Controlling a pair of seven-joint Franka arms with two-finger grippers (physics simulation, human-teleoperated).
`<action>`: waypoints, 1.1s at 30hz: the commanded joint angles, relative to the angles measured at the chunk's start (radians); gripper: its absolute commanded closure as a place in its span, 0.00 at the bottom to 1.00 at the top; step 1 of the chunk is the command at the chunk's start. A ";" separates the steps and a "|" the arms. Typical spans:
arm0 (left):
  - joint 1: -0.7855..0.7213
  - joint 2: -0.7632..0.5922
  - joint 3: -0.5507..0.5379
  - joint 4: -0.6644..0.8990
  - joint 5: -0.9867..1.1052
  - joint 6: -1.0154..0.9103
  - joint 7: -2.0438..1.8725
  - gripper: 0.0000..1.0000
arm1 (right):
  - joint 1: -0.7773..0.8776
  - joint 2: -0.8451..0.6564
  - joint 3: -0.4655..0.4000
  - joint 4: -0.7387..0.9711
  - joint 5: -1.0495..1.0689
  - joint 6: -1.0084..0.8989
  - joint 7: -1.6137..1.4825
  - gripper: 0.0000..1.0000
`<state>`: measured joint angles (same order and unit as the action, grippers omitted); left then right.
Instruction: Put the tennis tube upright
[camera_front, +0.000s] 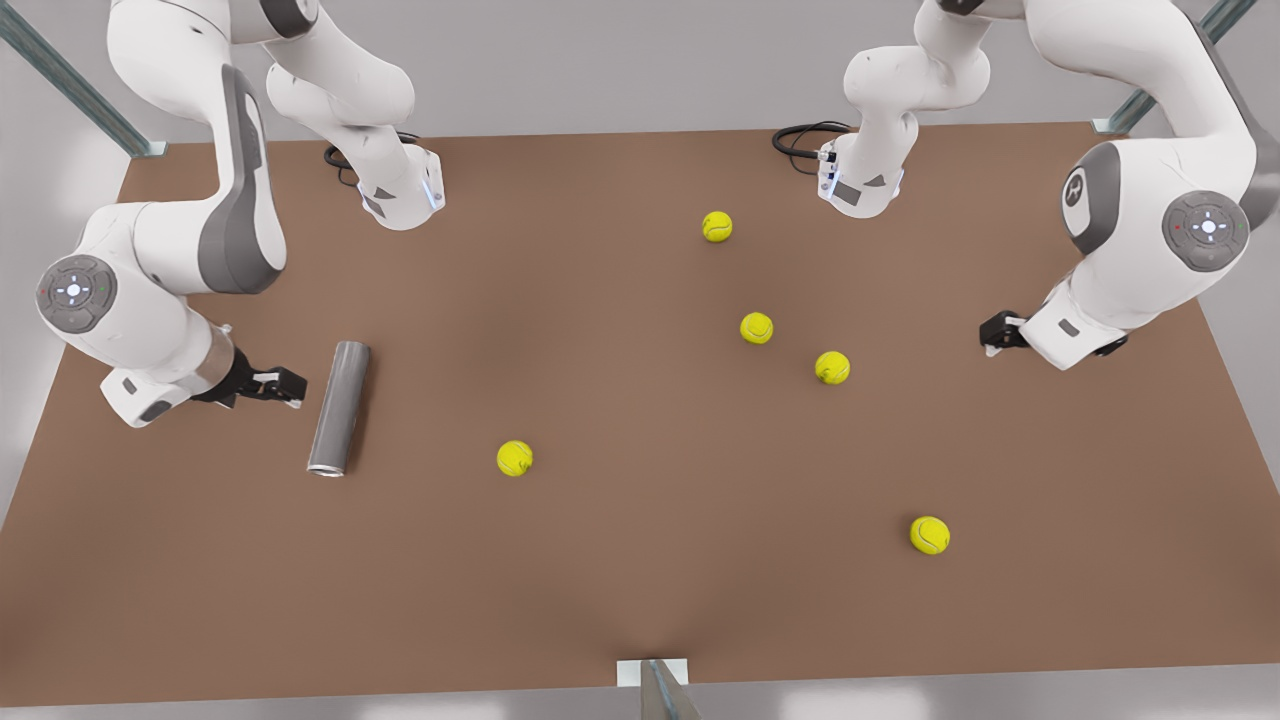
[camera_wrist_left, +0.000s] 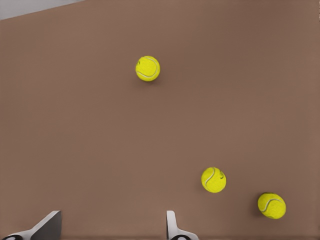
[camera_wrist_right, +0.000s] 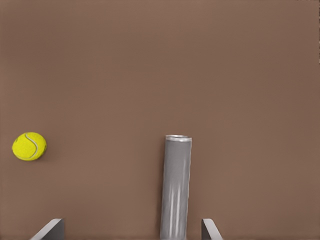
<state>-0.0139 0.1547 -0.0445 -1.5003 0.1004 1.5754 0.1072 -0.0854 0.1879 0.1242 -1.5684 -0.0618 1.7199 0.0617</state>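
Observation:
The tennis tube (camera_front: 339, 408) is a slim grey cylinder lying flat on the brown table (camera_front: 620, 580) at the front view's left. My right gripper (camera_front: 288, 386) hovers just beside its far half, on the side away from the table's middle. In the right wrist view the tennis tube (camera_wrist_right: 176, 190) runs between the wide-apart fingers (camera_wrist_right: 50, 229) of the open right gripper (camera_wrist_right: 131, 232), untouched. At the front view's right, my left gripper (camera_front: 992, 338) waits above the table; the left wrist view shows the left gripper (camera_wrist_left: 110, 231) open and holding nothing.
Several yellow-green tennis balls lie scattered: one near the tube (camera_front: 514, 458), a pair mid-table (camera_front: 756, 328) (camera_front: 832, 367), one far back (camera_front: 717, 226), one near the front (camera_front: 929, 535). Both arm bases stand along the table's far edge.

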 joint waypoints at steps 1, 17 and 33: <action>0.000 0.000 0.000 0.000 -0.005 0.000 0.000 0.00 | -0.001 0.002 0.000 0.004 -0.001 0.000 0.007 0.00; 0.000 0.019 -0.002 -0.002 -0.005 -0.003 -0.001 0.00 | -0.154 0.120 0.000 -0.660 -0.004 0.641 -0.069 0.00; 0.002 0.029 -0.002 -0.011 -0.005 -0.008 -0.003 0.00 | -0.163 0.217 0.000 -0.696 -0.007 0.728 -0.097 0.00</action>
<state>-0.0129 0.1841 -0.0460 -1.5109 0.0950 1.5677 0.1043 -0.2488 0.4058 0.1237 -2.2642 -0.0690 2.4482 -0.0353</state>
